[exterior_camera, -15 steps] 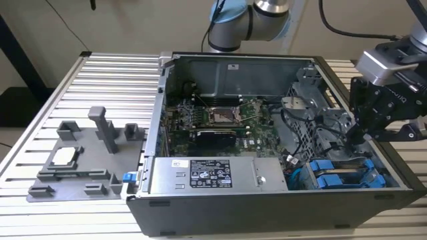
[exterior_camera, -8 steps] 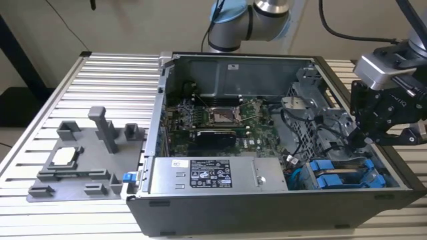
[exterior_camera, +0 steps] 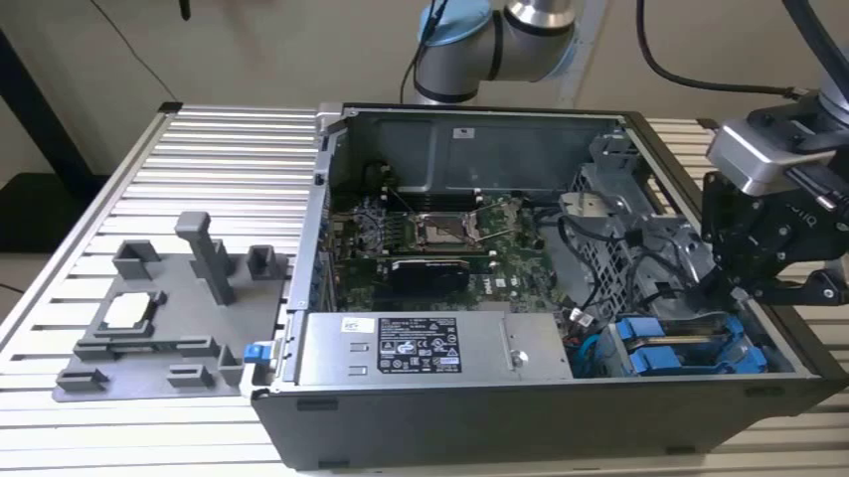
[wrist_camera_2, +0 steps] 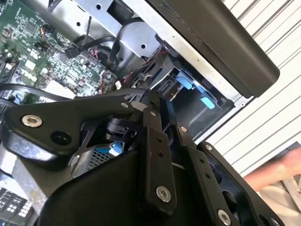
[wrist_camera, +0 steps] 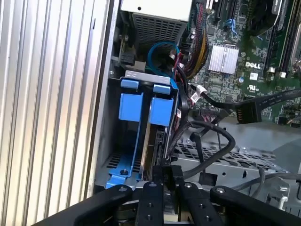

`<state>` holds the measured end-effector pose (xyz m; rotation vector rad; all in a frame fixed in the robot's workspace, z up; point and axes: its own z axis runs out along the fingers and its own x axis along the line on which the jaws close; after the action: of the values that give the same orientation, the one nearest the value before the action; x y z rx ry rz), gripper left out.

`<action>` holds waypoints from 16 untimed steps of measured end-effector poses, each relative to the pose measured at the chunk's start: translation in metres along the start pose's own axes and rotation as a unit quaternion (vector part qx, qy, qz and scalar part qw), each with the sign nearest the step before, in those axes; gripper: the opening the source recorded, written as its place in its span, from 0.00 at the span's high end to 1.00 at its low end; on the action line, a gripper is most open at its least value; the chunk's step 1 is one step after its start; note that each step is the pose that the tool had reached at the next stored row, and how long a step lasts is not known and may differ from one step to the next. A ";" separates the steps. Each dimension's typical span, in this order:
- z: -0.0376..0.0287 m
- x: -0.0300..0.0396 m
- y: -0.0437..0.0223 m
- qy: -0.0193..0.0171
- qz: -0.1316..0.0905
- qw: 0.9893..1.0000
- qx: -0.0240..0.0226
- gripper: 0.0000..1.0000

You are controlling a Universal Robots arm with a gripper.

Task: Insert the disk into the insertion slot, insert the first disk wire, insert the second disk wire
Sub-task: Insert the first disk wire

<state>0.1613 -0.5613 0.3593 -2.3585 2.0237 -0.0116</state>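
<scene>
The disk (wrist_camera: 153, 146) stands on edge in the insertion slot of the open computer case, with its bright blue carrier end (wrist_camera: 160, 111) at the far end. In the exterior view the disk (exterior_camera: 637, 330) sits in the bay at the case's right corner. My gripper (wrist_camera: 170, 177) is right at the disk's near end, fingers close together, shut on the disk's edge between them. From outside, the gripper (exterior_camera: 734, 291) reaches down into the case just above the bay. The second wrist view shows the gripper (wrist_camera_2: 167, 125) over the blue tabs (wrist_camera_2: 188, 85).
Another blue-ended carrier (wrist_camera: 130, 106) fills the slot beside the disk, next to the case wall (wrist_camera: 101, 141). Black cables (wrist_camera: 211, 134) and a loose black connector (wrist_camera: 247, 111) hang by the bay. A grey fixture plate (exterior_camera: 159, 318) lies at the exterior view's left. A hand (wrist_camera_2: 277, 169) rests outside the case.
</scene>
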 end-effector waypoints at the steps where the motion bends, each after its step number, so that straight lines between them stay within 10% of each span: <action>1: 0.0010 0.0006 0.0006 0.001 0.001 1.000 0.001 0.81; 16: 0.0152 0.0012 0.0016 0.009 0.031 0.999 0.010 0.81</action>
<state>0.1603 -0.5624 0.3440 -2.2914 2.0921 -0.0520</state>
